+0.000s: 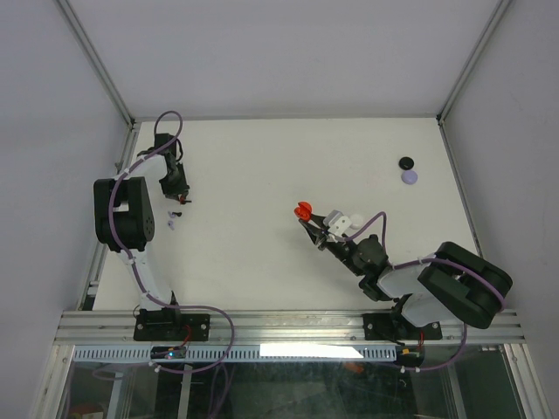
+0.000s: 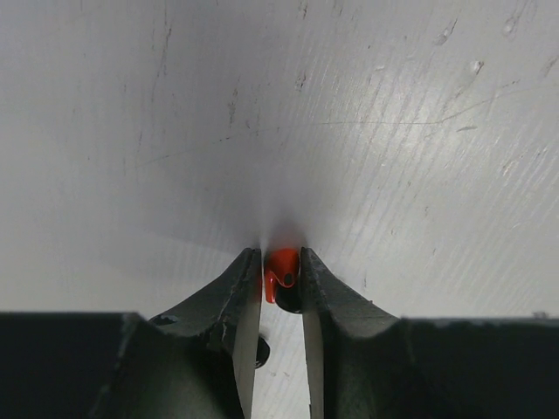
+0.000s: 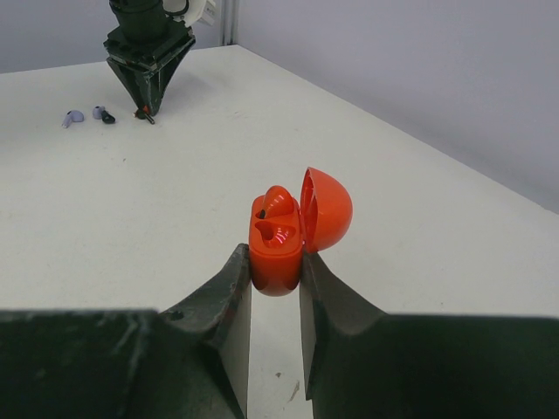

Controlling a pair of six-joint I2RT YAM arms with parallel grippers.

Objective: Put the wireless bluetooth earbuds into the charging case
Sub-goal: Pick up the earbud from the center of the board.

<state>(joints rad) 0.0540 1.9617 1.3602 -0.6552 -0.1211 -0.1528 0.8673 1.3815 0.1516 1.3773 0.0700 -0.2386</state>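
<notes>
Left jaws flank red earbud [image 2: 282,272] (contact unclear).

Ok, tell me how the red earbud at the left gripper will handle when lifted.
Probably very light: the red earbud is smaller than the fingers of the left gripper flanking it. Its glossy, rounded shell looks slippery, so it may squirt out or twist under a pinch. If dropped, it would likely roll on the smooth table.

Charging case [image 1: 303,210] mid-table; 1 earbud [image 2: 281,266] within left end effector [image 2: 281,255], far left.
</notes>
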